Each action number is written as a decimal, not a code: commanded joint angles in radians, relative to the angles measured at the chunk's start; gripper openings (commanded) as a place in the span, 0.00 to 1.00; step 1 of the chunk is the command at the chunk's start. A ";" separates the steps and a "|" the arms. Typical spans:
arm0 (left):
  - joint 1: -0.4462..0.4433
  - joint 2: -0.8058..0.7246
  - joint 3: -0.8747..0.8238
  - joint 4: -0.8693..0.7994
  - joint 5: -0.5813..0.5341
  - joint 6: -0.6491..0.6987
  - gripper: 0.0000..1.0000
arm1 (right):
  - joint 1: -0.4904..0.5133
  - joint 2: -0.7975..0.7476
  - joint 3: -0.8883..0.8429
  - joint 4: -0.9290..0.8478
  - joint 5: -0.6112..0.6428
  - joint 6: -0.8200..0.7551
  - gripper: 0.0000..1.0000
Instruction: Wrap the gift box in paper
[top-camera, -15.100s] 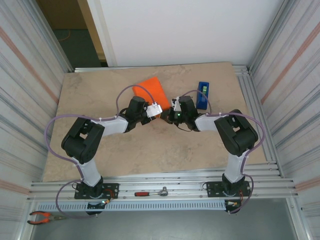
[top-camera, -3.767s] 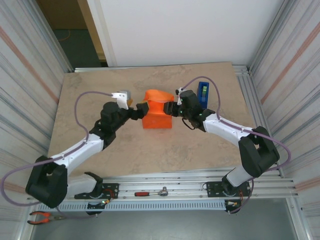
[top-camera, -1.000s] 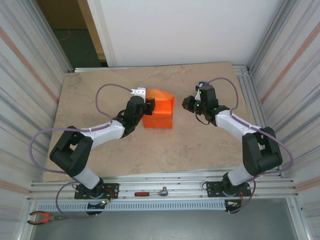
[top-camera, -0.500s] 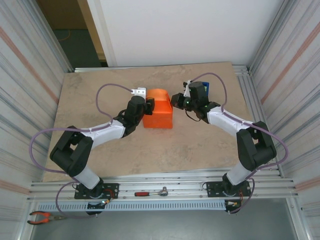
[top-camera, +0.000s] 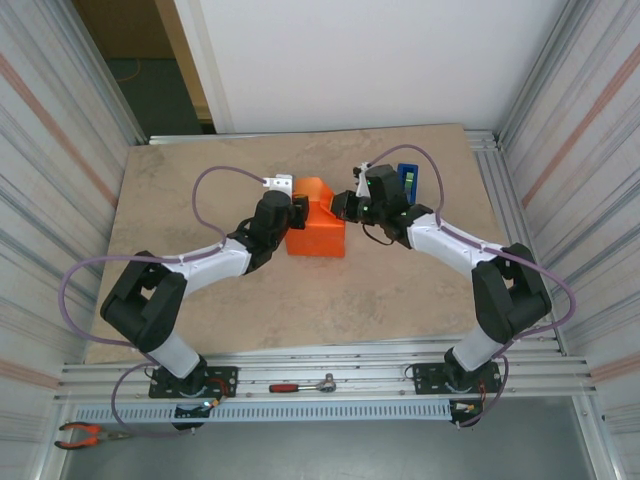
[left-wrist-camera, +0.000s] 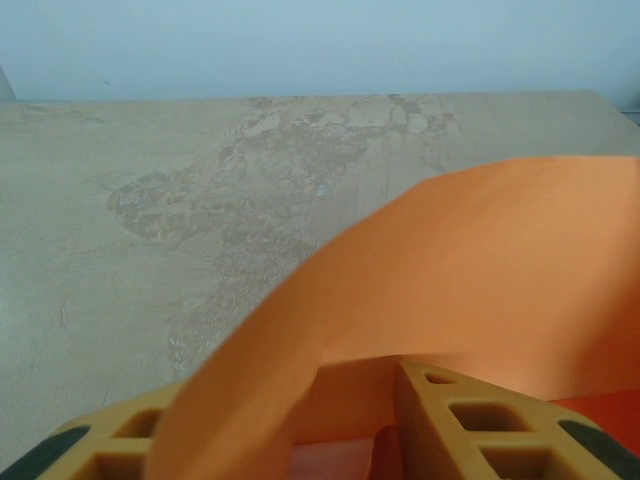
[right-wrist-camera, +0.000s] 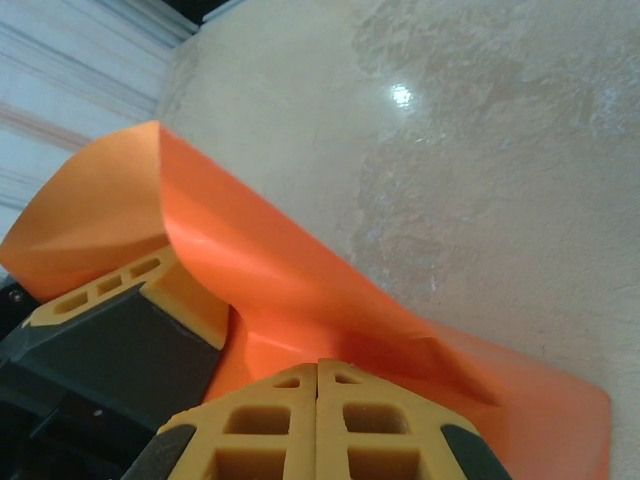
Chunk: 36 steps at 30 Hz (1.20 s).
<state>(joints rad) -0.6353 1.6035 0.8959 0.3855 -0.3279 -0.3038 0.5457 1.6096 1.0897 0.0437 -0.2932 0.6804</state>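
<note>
We see the paper (top-camera: 318, 220) in plain bright orange, unpatterned, with a paler sheen where it curls. The worktop (top-camera: 300, 300) is beige, mottled with grey-brown marble-like veining. The left tool (left-wrist-camera: 290, 440) and the right tool (right-wrist-camera: 318, 378) are ochre yellow with black corners. The left arm (top-camera: 200, 268) and the right arm (top-camera: 450, 240) are black and white, trailing purple cables (top-camera: 215, 180). Towards the far right corner, the tape dispenser (top-camera: 407, 180) is deep blue with a green patch. The ratchet (top-camera: 300, 385) has a red handle, the pliers (top-camera: 85, 433) red-orange ones.

table (top-camera: 300, 300): beige marbled top, under the fingers (right-wrist-camera: 280, 420)
back wall (top-camera: 380, 60): plain white, beyond the fingers
side walls (top-camera: 60, 150): pale striped curtains
doorway (top-camera: 130, 50): open, far left
glare (right-wrist-camera: 400, 95): small spot on table
</note>
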 joint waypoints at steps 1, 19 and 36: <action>-0.009 0.028 0.012 -0.066 -0.013 -0.001 0.42 | 0.036 0.009 0.042 -0.105 0.049 -0.097 0.00; 0.314 -0.280 0.031 -0.135 0.491 -0.277 0.40 | 0.077 0.056 -0.025 -0.163 0.126 -0.133 0.00; 0.324 0.007 0.137 -0.091 0.787 -0.381 0.00 | 0.075 0.068 -0.033 -0.146 0.114 -0.113 0.00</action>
<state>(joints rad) -0.2790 1.6562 0.9989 0.2810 0.4191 -0.6895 0.6090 1.6218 1.1015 0.0177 -0.1719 0.5453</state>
